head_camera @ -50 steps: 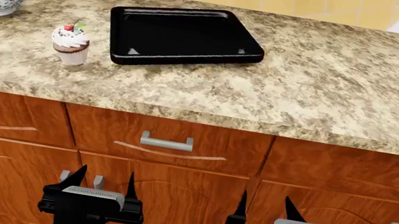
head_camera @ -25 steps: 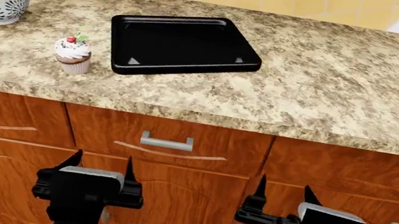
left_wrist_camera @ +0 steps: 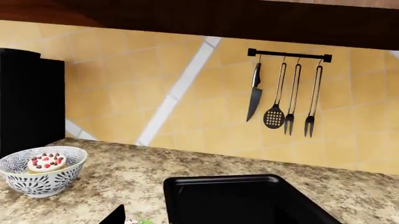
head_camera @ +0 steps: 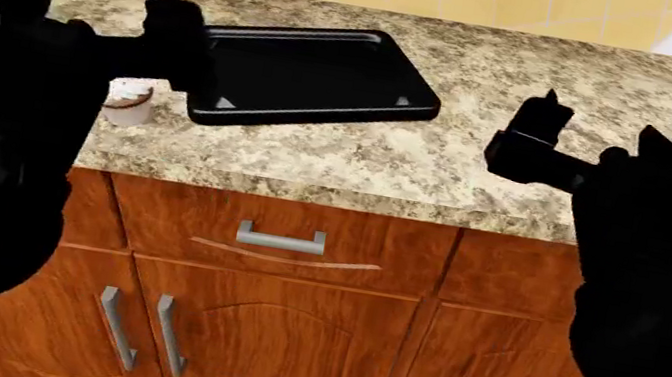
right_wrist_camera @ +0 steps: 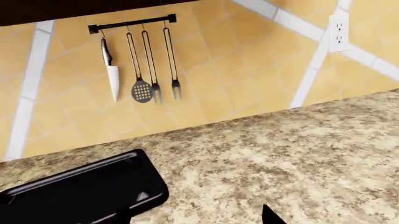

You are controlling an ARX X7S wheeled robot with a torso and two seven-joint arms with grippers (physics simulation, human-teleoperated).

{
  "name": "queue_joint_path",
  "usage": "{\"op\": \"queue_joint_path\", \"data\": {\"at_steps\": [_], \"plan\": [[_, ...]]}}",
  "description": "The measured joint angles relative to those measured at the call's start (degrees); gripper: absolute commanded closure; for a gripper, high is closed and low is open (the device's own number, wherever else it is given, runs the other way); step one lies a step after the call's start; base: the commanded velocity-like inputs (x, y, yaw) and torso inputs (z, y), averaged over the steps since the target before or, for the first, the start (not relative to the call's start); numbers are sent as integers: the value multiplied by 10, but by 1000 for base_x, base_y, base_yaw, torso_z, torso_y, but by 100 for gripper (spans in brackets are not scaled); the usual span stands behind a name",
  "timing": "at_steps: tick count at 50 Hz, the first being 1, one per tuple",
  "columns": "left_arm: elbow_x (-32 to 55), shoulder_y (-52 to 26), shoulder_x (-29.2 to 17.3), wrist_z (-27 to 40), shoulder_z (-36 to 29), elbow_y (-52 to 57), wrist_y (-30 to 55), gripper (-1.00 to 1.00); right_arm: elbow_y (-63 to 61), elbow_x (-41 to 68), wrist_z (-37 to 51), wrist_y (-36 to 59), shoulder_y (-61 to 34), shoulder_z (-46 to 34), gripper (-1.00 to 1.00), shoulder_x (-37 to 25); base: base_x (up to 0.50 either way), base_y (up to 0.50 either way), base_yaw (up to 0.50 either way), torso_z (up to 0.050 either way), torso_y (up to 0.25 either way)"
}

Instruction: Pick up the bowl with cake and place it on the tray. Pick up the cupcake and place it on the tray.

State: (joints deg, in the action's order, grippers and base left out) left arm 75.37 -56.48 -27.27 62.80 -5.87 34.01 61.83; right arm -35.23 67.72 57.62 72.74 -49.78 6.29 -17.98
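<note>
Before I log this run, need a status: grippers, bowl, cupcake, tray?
Both grippers raised over the counter, holding nothing. Bowl with cake on the counter, untouched. Cupcake beside the tray, half hidden by left arm. Tray bare.

The tray (head_camera: 310, 74) lies on the bench (head_camera: 489, 162), left of centre and nearer the rear edge. The cupcake (head_camera: 128, 101) stands just beside the tray's front-left corner. The bowl (left_wrist_camera: 42, 170) sits towards the bench's rear-left corner, well apart from the tray, with the cake (left_wrist_camera: 46, 162) in it.
</note>
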Motion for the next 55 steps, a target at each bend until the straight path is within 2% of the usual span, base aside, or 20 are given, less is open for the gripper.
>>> {"op": "queue_joint_path", "data": {"at_steps": [3,7,12,17,31,55], "plan": [[121,-55,-47,67,-19,-5,-15,-100,5,117,83,-17,-58,-35,-100,-48,0,0,0,0,0],[239,-114,-98,128,-35,-16,-32,-100,4,237,162,-59,-131,-91,-100,-108,0,0,0,0,0],[332,-165,-145,172,-46,-28,-47,-100,-3,347,224,-112,-207,-154,-100,-174,0,0,0,0,0],[386,-197,-174,195,-53,-35,-57,-100,-7,422,258,-152,-268,-194,-100,-228,0,323,0,0,0],[439,-241,-220,213,-60,-52,-71,-100,-14,516,283,-207,-363,-242,-100,-308,118,465,0,0,0],[452,-253,-238,212,-74,-49,-87,-100,-25,537,268,-217,-407,-269,-100,-338,405,334,0,0,0]]}}
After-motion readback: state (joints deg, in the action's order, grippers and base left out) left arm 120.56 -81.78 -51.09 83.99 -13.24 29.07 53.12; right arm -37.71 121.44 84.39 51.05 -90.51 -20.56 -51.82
